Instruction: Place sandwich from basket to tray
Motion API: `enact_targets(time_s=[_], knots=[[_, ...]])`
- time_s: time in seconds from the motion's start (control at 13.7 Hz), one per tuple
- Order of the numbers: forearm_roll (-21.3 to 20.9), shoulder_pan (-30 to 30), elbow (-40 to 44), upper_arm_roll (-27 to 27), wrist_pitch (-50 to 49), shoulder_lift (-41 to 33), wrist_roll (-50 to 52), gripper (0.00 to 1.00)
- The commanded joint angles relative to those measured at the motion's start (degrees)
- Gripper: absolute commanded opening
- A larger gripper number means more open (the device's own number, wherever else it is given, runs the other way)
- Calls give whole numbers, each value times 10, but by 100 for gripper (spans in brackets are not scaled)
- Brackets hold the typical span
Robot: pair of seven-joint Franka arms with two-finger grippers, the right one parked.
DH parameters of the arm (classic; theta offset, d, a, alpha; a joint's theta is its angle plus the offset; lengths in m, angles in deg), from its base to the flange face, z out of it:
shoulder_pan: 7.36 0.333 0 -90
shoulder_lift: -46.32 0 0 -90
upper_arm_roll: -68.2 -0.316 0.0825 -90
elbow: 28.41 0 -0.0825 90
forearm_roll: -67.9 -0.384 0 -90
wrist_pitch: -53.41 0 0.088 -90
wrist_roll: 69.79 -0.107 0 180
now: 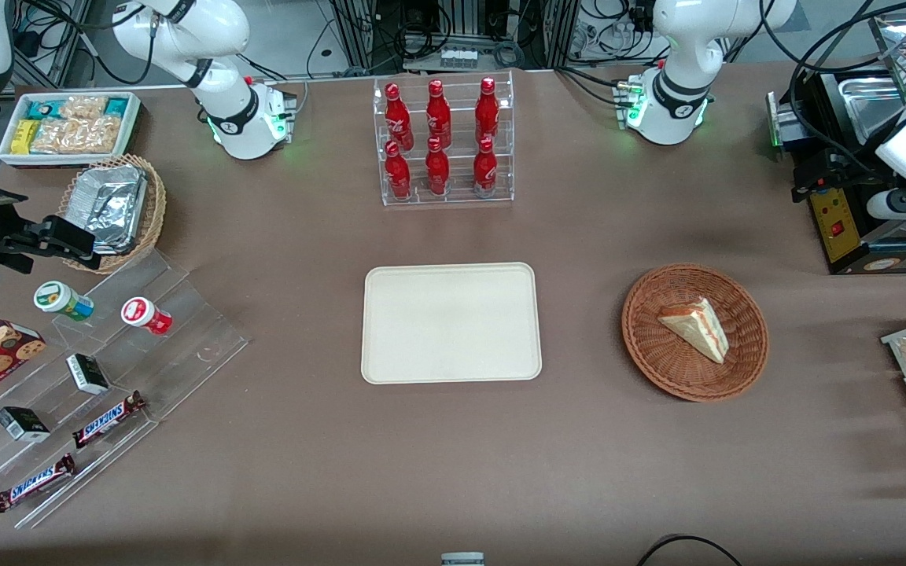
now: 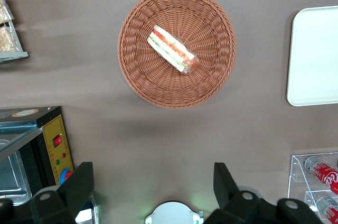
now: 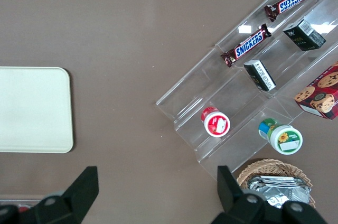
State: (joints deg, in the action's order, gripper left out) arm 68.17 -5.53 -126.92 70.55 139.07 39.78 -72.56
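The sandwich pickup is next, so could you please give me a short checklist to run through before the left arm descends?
1. sandwich lies in the basket: ok.
2. Sandwich unobstructed from above, nothing else in the basket: ok.
3. gripper open, fingers spread wide: ok.
4. Gripper high above the table, nearer the arm bases than the basket, not yet centred over the sandwich: not ok.
5. tray bare and ready to receive: ok.
6. Fingers aligned with the wedge's narrow sides: cannot tell.
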Motion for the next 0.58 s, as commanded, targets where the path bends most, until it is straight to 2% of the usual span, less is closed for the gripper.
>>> enact_targets(time_s=[0.0,0.36,0.51], knots=[[-4,-3,-4,0,-2,-5,8,100],[-16,1,-8,-5,49,56,10,100],[-15,1,-46,-23,116,73,48,100]])
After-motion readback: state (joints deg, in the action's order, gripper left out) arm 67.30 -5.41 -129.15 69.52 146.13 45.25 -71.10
